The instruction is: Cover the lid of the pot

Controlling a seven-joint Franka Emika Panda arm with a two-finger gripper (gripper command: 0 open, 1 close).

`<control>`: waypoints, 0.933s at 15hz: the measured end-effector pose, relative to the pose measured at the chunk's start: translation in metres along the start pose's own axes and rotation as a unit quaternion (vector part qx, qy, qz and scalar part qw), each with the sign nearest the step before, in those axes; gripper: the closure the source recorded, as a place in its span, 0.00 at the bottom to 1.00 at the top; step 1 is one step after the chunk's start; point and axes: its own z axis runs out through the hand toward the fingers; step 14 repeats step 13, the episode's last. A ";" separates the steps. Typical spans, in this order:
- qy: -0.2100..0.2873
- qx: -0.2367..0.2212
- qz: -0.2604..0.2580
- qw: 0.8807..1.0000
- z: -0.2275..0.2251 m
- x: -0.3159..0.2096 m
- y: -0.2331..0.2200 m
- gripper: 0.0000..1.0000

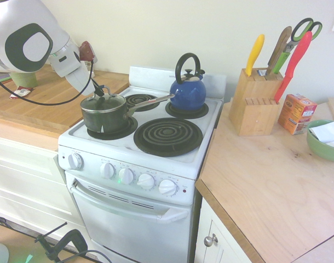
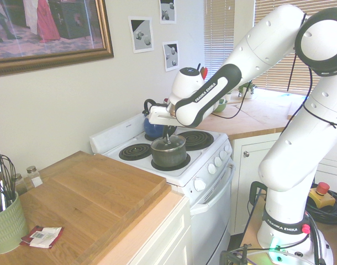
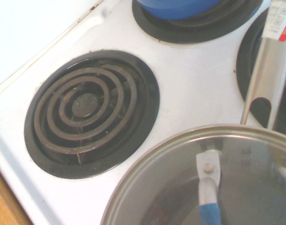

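- The white arm reaches in over the wooden counter (image 1: 41,104), its pincer (image 1: 96,90) pressed together, empty, by the knob of the lid (image 1: 104,102).
- That glass lid sits on the pot (image 1: 104,118), which stands on the stove's (image 1: 156,159) front-left burner, its silver handle (image 1: 151,101) pointing toward the blue kettle (image 1: 188,90).
- The front-right burner (image 1: 168,136) is bare.
- On the right-hand counter (image 1: 265,181) stand a knife block (image 1: 254,104), an orange box (image 1: 296,113) and a green bowl (image 1: 320,145).

White Franka arm (image 2: 279,66), glossy rounded segments. Black band along forearm, white "FRANKA EMIKA" lettering; same lettering on base collar. Dark grey round joint caps with white centres. Black cable looped alongside links. Red dot, green glow at base. Claw (image 2: 167,132) dark, small.
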 end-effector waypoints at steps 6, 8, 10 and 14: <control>0.001 0.001 0.004 1.000 -0.001 0.001 0.000 1.00; 0.002 0.001 0.010 1.000 -0.001 0.004 0.000 1.00; 0.003 -0.001 0.013 1.000 -0.001 0.005 0.000 0.00; 0.002 -0.012 0.012 1.000 -0.001 0.004 -0.003 0.00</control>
